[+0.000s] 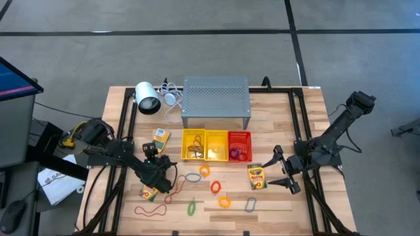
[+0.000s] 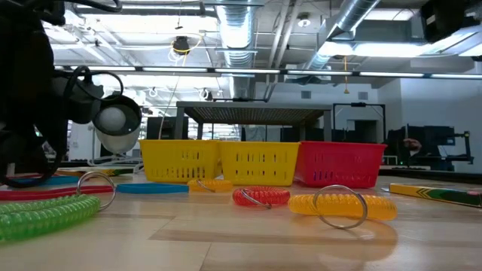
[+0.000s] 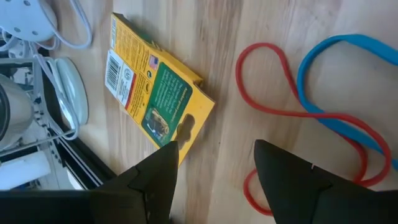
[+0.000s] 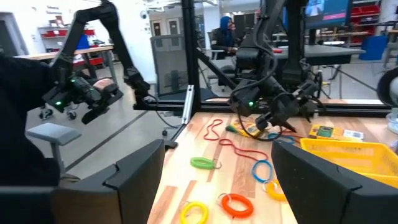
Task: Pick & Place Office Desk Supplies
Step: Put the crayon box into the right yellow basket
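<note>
Crayon boxes lie in three spots on the wooden surface (image 1: 275, 204). One crayon box (image 1: 161, 138) is by the left end of the baskets. A second crayon box (image 1: 149, 193) lies just under the left arm, near the front. A third crayon box (image 1: 256, 176) lies below the red basket (image 1: 239, 145), close to the right pincer (image 1: 281, 172).

The left pincer (image 1: 155, 159) hangs over the surface between the first two boxes. Its fingers (image 3: 155, 180) are spread wide and hold nothing. Past them, the wrist camera shows the first box lying flat, with a red rubber band (image 3: 261, 81) and a blue band (image 3: 336, 74) looping beside it.

The right pincer is also wide apart and holds nothing. It sits near the right edge, pointing at the third box.

Two yellow baskets (image 1: 203, 144) and the red one stand in a row in front of the grey metal stand (image 1: 216, 100). Some small things are in them already.

In front of the baskets lie coiled rings: an orange ring (image 1: 215, 187), a yellow ring (image 1: 224, 202), a green ring (image 1: 191, 208) and a grey ring (image 1: 250, 205). A thin reddish rubber band (image 1: 150, 211) lies near the front left corner.

A white lamp (image 1: 147, 98) lies beside the stand.
</note>
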